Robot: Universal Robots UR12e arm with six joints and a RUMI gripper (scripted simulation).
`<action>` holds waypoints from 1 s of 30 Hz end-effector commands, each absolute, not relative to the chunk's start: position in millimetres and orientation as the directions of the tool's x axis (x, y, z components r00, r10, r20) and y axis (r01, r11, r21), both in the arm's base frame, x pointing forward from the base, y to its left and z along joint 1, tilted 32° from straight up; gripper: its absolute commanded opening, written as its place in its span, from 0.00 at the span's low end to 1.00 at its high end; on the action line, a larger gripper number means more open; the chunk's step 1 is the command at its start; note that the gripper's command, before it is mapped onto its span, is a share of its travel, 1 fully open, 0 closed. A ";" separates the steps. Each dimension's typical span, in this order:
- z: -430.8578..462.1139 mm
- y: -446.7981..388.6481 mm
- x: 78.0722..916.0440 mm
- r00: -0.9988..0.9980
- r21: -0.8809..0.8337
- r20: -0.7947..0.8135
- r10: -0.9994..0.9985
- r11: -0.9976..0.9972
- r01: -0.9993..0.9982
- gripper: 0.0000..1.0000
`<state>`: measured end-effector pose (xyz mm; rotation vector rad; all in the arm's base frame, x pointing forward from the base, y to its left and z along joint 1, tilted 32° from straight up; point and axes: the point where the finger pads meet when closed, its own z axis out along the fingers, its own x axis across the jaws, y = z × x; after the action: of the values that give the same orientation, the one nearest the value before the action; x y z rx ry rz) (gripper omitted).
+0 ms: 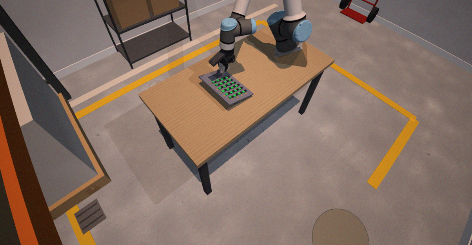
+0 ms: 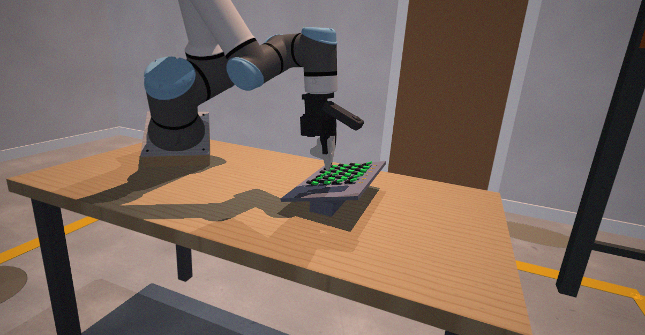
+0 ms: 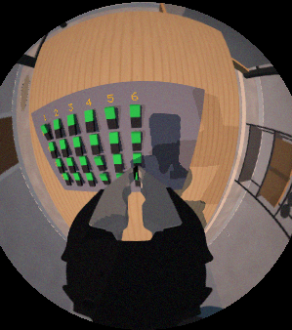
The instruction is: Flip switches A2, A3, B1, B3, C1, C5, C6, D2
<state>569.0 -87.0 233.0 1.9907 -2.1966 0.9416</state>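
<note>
The tilted grey switch panel (image 1: pixel 204 77) (image 2: pixel 345 192) (image 3: pixel 190 104) carries four rows of green and black rocker switches. Column numbers 1 to 6 read clearly in the wrist view; the row letters are too small to read. My gripper (image 1: pixel 222 74) (image 2: pixel 327 170) (image 3: pixel 136 167) is shut and empty. Its tips are low over the arm-side part of column 6, by switches C6 (image 3: pixel 137 157) and D6. The tips partly cover D6 and D5. Switch A6 (image 3: pixel 135 110) and switch A5 (image 3: pixel 110 114) show green toward the number side. Several small switches' tilts cannot be told.
The panel stands on a short block (image 2: pixel 324 207) on the wooden table (image 1: pixel 184 127) (image 2: pixel 428 242) (image 3: pixel 137 44). The arm's base (image 1: pixel 286 46) (image 2: pixel 175 134) is bolted at the table's other end. A shelf with boxes (image 1: pixel 128 7) stands beyond the table.
</note>
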 end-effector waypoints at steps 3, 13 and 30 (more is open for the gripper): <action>231.7 -85.0 570.1 -0.152 -0.392 0.427 -0.891 -0.032 -0.919 0.00; 232.6 -81.1 573.2 -0.071 -0.352 0.475 -0.877 -0.115 -0.929 0.00; 226.2 -65.1 578.7 0.257 -0.140 0.616 -0.745 -0.425 -0.894 0.00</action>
<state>575.6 -67.7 225.5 2.2376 -1.6841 0.9141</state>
